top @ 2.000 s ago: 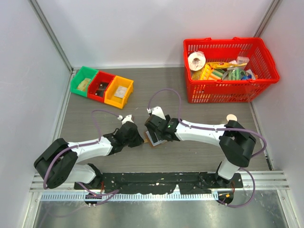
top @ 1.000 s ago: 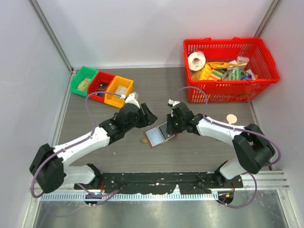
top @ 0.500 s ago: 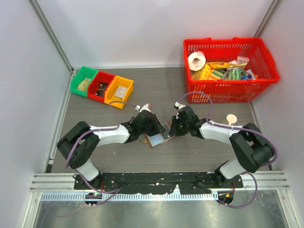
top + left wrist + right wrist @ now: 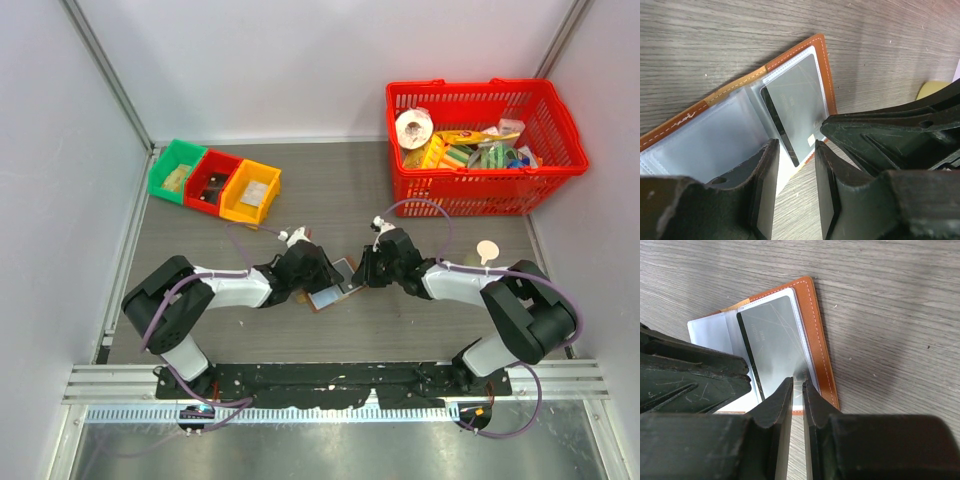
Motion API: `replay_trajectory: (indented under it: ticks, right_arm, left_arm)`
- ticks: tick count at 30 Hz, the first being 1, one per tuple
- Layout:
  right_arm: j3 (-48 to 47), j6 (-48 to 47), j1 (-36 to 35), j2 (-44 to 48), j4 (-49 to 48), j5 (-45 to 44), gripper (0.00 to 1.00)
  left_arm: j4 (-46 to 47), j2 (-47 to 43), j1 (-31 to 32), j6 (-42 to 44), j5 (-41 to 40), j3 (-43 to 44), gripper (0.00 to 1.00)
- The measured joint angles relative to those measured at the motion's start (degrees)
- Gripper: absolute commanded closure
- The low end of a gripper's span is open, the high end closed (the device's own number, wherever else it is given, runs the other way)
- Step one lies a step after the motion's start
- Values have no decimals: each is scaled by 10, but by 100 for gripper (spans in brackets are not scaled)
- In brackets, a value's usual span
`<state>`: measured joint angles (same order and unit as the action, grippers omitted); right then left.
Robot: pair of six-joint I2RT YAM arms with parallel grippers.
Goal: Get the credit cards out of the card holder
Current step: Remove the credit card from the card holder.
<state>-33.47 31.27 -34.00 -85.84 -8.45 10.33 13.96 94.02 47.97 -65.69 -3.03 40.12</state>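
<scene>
The card holder (image 4: pixel 330 290) lies open on the table between both arms. Its brown stitched border (image 4: pixel 822 70) frames clear sleeves. One silvery credit card (image 4: pixel 797 105) with a dark stripe sits in the right-hand sleeve (image 4: pixel 772 345). My left gripper (image 4: pixel 794 147) is open, low over the holder's near edge (image 4: pixel 318 272), and its left finger (image 4: pixel 762 185) covers part of the left sleeve. My right gripper (image 4: pixel 797 384) stands at the card's near edge (image 4: pixel 362 272). Its jaws are almost together and nothing shows in the thin slit. The opposite gripper's fingers (image 4: pixel 875 135) (image 4: pixel 695 375) show in each wrist view.
A red basket (image 4: pixel 470 200) full of groceries stands at the back right. Green (image 4: pixel 160 180), red (image 4: pixel 196 192) and yellow (image 4: pixel 232 205) bins sit at the back left. A small tan disc (image 4: pixel 487 248) lies by the right arm. Walls close in on both sides.
Over the last second the left arm swung in from up left and lowered onto the open holder. The right gripper's jaws narrowed and settled at the card's edge.
</scene>
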Motion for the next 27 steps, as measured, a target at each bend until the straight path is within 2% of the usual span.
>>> replay_trajectory:
  ticks: [16, 23, 27]
  right_arm:
    - [7, 7, 0, 1, -12, 7, 81]
    - [14, 10, 0, 6, -14, 16, 81]
    - [16, 13, 0, 7, -16, 18, 81]
  left_arm:
    - [-33, 10, -1, -15, -35, 37, 32]
    - [-31, 13, -5, -38, -36, 38, 32]
    - [-23, 23, -8, -50, -33, 42, 35]
